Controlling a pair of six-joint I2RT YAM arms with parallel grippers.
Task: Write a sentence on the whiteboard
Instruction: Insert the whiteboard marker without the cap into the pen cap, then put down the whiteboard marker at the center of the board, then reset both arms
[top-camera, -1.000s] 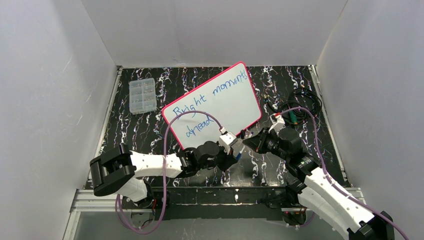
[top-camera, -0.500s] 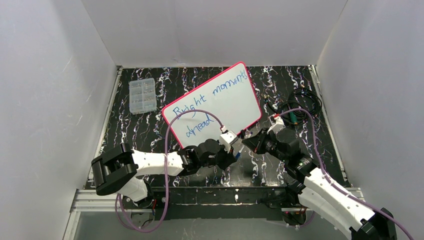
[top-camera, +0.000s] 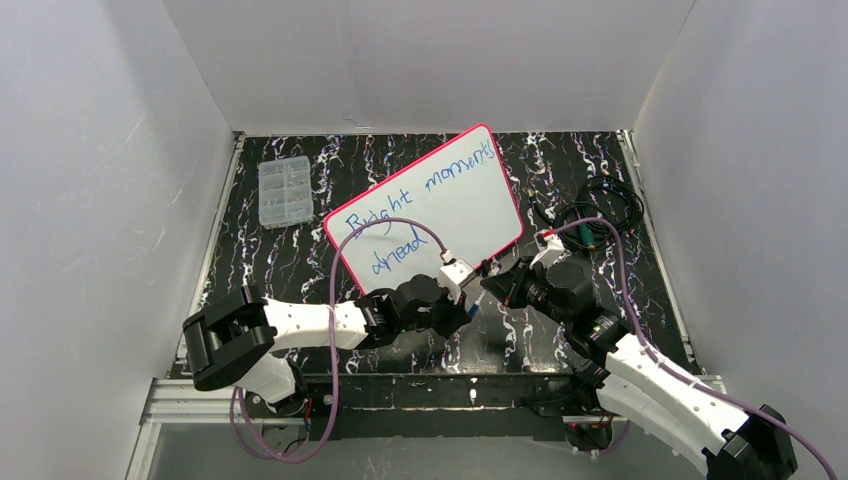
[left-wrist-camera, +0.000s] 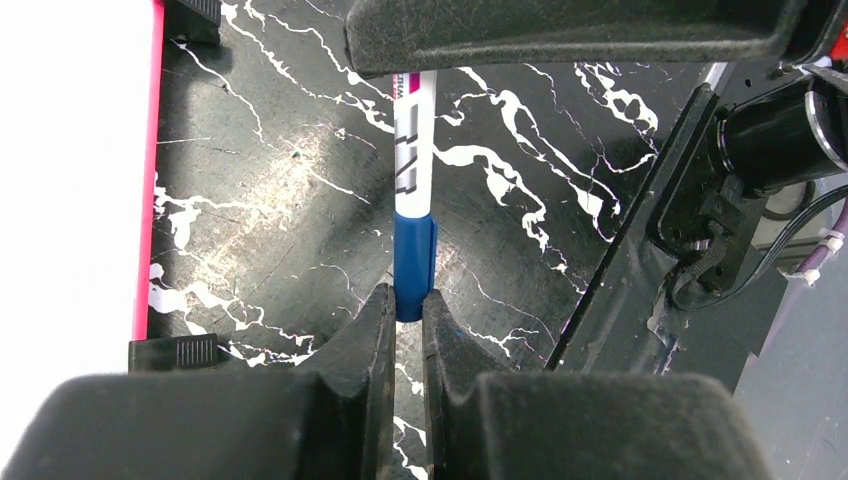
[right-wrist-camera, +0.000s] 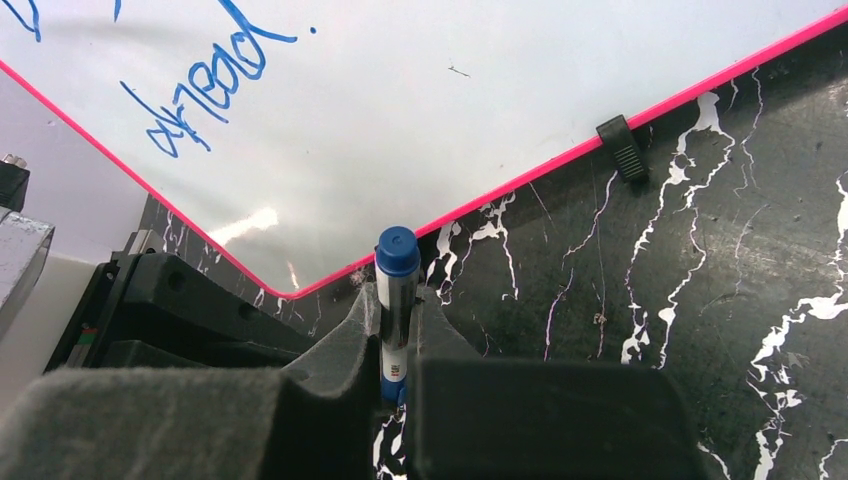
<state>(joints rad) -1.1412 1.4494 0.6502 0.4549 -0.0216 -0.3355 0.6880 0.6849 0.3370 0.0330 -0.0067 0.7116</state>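
Note:
The whiteboard (top-camera: 470, 205) lies tilted on the black marbled table, white with a pink-red rim. The sentence (top-camera: 400, 195) on it reads "Bright moments ahead" in blue script. The word "ahead" shows in the right wrist view (right-wrist-camera: 205, 95). My two grippers meet just in front of the board's near edge. My left gripper (left-wrist-camera: 408, 305) is shut on the blue cap (left-wrist-camera: 414, 260) of a marker. My right gripper (right-wrist-camera: 398, 310) is shut on the marker's white barrel (right-wrist-camera: 396, 290). The marker spans the gap between both grippers (top-camera: 478, 298).
A clear compartment box (top-camera: 284, 191) sits at the far left. Coiled black cables (top-camera: 600, 215) lie at the right. A black clip (right-wrist-camera: 622, 148) sits on the board's rim. White walls enclose three sides. The table's front edge (left-wrist-camera: 640, 260) is close.
My right gripper has barely moved, and the gap to my left gripper is about the same. The left arm has barely moved. The board and writing are unchanged.

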